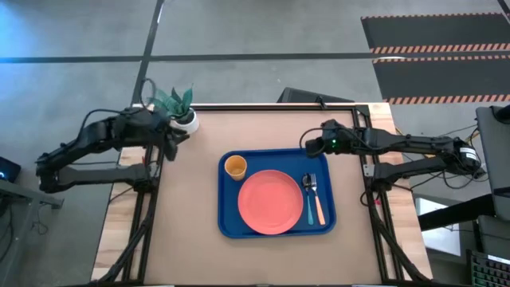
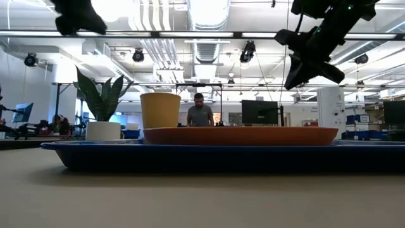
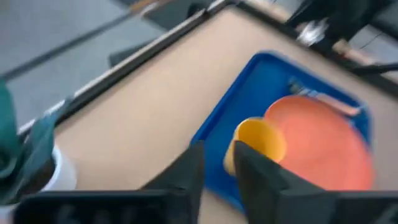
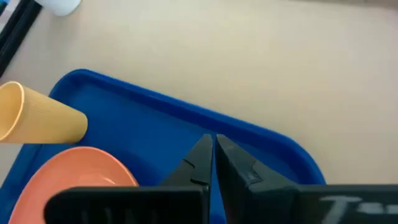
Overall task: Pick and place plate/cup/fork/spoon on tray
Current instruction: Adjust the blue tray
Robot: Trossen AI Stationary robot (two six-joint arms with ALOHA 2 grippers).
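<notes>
The blue tray (image 1: 227, 223) lies mid-table. The coral-pink plate (image 1: 275, 202) rests flat in its middle. The orange-yellow cup (image 1: 235, 167) stands upright at its far left corner. The blue-handled spoon (image 1: 309, 207) and the orange-handled fork (image 1: 319, 210) lie side by side to the right of the plate. My right gripper (image 4: 213, 143) hangs shut and empty above the tray's far right corner (image 1: 309, 145). My left gripper (image 3: 217, 152) hovers off the tray's far left, beside the plant pot; a narrow gap shows between its fingers, with nothing in it.
A white pot with a green plant (image 1: 182, 112) stands at the table's far left, close to my left gripper. Bare tabletop lies in front of the tray and on both sides. In the low view a person (image 2: 200, 113) stands in the room beyond the table.
</notes>
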